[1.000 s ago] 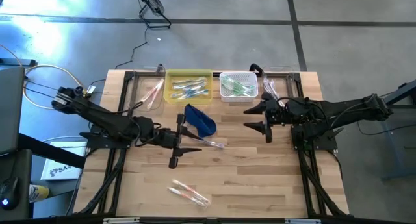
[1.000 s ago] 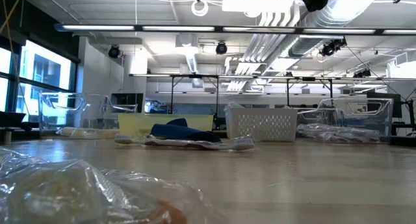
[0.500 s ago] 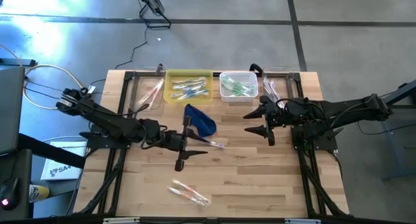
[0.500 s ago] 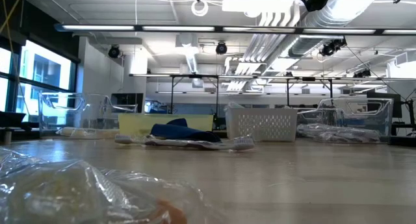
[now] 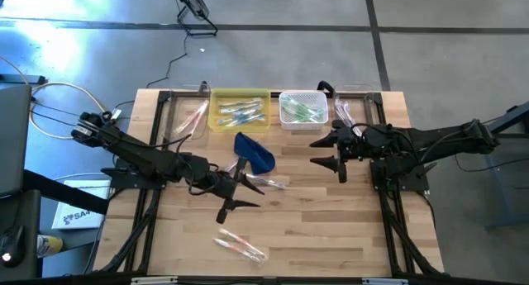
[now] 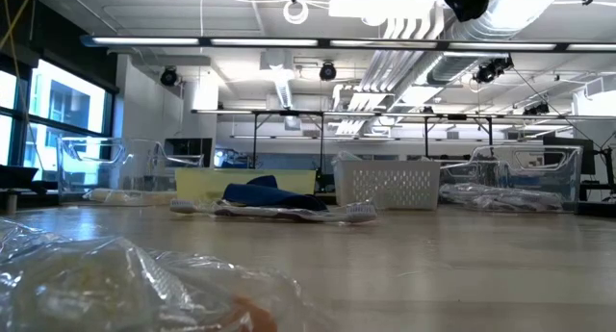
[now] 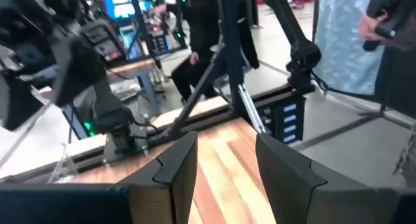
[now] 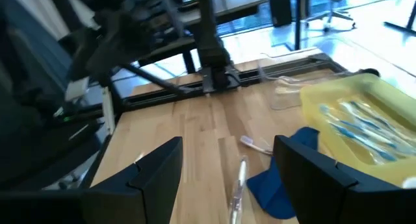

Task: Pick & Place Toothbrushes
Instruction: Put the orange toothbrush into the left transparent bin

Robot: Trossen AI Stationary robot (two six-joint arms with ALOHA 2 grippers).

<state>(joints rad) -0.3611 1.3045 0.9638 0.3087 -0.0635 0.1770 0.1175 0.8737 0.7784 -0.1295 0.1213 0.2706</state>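
A wrapped toothbrush [image 5: 266, 182] lies flat on the wooden table beside the dark blue pouch [image 5: 255, 152]. Another wrapped bundle of toothbrushes [image 5: 241, 245] lies near the front edge. More toothbrushes lie in the yellow tray [image 5: 212, 111] and the white basket [image 5: 285, 97] at the far edge. My left gripper [image 5: 234, 188] hovers open, pointing level, just left of the loose toothbrush, with nothing between its fingers [image 7: 179, 165]. My right gripper [image 5: 316, 152] hangs open above the table, right of the pouch, facing the toothbrush [image 8: 237, 184] and the pouch [image 8: 283, 178].
Clear bins stand at the far left [image 5: 190, 120] and far right [image 5: 347, 113] and hold wrapped toothbrushes. Black frame rails [image 5: 157, 144] run along both sides of the table. Bare wood lies between the loose toothbrush and the near bundle.
My left gripper has edged toward the table's front edge, nearer the bundle there, sinking slightly and rolling a little about its own axis. Its fingers stay open. My right arm and the toothbrushes have kept still.
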